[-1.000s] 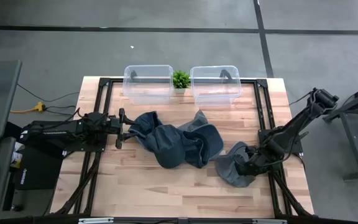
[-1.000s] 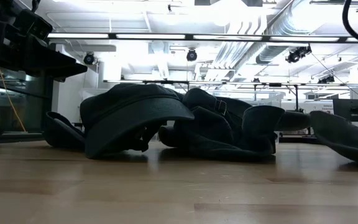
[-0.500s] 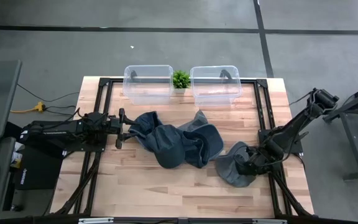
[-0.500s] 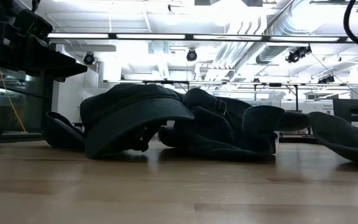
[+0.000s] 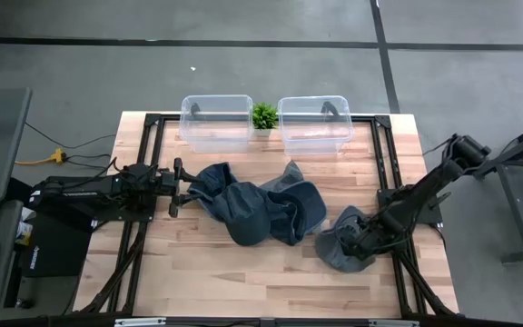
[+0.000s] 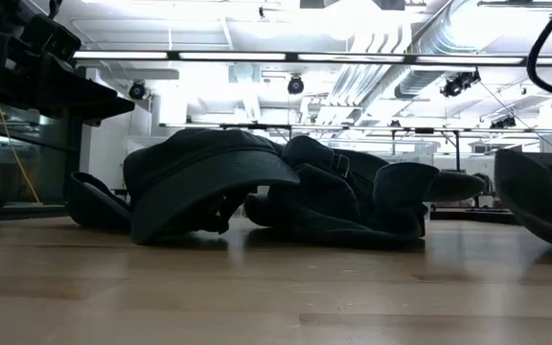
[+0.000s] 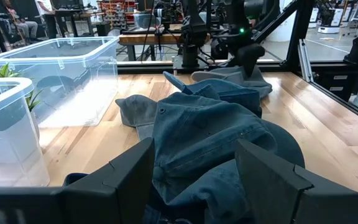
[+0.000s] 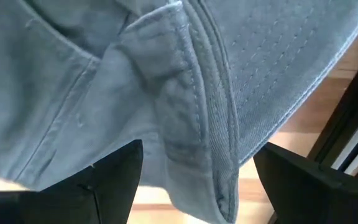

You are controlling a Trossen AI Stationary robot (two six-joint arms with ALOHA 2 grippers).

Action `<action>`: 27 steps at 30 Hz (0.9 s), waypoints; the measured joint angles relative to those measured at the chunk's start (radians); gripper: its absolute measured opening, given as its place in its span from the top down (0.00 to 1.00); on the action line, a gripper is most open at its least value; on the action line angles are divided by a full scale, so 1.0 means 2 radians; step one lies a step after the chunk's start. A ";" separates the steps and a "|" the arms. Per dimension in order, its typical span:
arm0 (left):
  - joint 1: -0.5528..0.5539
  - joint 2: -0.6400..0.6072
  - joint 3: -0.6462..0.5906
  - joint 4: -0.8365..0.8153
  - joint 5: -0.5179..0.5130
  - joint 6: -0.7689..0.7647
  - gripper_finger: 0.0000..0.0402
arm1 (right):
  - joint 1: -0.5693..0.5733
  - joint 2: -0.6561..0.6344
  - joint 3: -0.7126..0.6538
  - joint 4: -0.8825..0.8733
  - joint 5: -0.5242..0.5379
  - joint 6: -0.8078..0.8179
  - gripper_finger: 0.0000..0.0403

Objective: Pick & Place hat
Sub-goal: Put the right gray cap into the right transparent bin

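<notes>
- Where the tabletop (image 5: 198, 272) runs toward its near right corner, you have a grey hat (image 5: 341, 245) lying crumpled, its stitched brim and a folded seam filling the right wrist view.
- Your right gripper (image 5: 361, 243) is down on that grey hat (image 8: 185, 93), its fingers (image 8: 110, 180) spread wide on either side of the fabric; you cannot tell from these views whether they press it.
- Your right arm reaches in low from the right edge, stretched along a slant toward the near side.
- In the low view the grey hat (image 6: 535, 201) shows at the right edge as a dark curved shape lifted off the wood.
- Toward the middle of the tabletop you see a pile of blue denim hats (image 5: 257, 209), overlapping, brims pointing different ways; in the low view one brim (image 6: 209, 187) arches over the wood.
- Your left gripper (image 5: 182, 188) sits at the left end of the pile, fingers (image 7: 272, 174) partly open, with denim (image 7: 210, 137) lying between and ahead of them.
- Your left arm lies flat and straight in from the left edge.
- Along the far edge stand two clear bins (image 5: 216, 123), (image 5: 314, 123), with a small green plant (image 5: 264, 115) between them.
</notes>
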 joint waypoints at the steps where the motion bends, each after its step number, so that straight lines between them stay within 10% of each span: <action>1: 0.000 0.000 0.000 0.000 0.000 0.000 0.45 | -0.001 0.003 0.000 -0.002 0.002 0.000 0.26; 27: 0.000 0.000 0.000 0.000 0.000 0.000 0.45 | -0.065 0.012 0.000 -0.059 0.103 -0.090 0.39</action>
